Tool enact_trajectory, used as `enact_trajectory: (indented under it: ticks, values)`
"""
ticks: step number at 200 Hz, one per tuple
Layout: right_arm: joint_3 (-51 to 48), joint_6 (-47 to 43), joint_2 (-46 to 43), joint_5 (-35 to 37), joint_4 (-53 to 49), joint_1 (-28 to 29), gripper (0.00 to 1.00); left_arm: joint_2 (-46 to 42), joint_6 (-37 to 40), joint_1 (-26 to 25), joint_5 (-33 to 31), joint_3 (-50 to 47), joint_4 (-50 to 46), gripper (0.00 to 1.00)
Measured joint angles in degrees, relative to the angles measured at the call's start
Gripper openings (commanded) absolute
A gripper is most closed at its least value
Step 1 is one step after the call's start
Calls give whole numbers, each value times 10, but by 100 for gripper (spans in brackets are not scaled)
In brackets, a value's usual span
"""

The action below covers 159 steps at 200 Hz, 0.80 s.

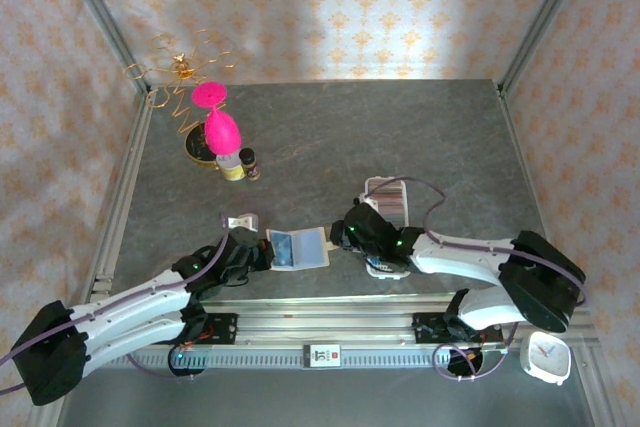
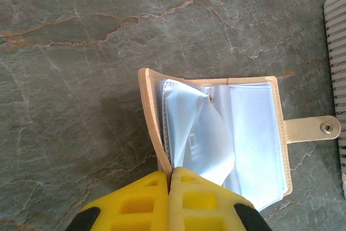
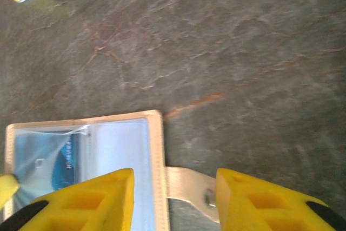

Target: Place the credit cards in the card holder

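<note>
The tan card holder (image 1: 300, 249) lies open on the grey table, its clear sleeves facing up. My left gripper (image 2: 172, 176) is shut on the raised left cover edge of the card holder (image 2: 148, 112), and one sleeve curls up beside it. A blue credit card (image 3: 51, 160) sits inside a left sleeve. My right gripper (image 3: 174, 187) is open and hovers over the holder's right edge (image 3: 157, 150), with the snap tab (image 3: 189, 185) between its fingers, untouched. More credit cards stand on edge in a white tray (image 1: 388, 201) behind the right gripper (image 1: 345, 237).
At the back left stand a gold wire stand (image 1: 180, 72), a pink object (image 1: 220, 127) and small bottles (image 1: 240, 164). A white clock (image 1: 545, 357) sits at the front right, by the metal rail (image 1: 320, 332).
</note>
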Motion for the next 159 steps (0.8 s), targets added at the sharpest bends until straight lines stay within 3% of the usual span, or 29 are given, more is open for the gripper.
enact_trajectory:
  ticks: [40,95,159]
  values:
    - [-18,8,-12,-19,5,-12,42,-2,10,0,-9,17,-36,0]
    - [-18,17,18,-53,9,-14,28,-10,10,0,-13,25,-54,0]
    - [-18,18,31,-78,16,-13,18,-20,10,0,-13,25,-61,0]
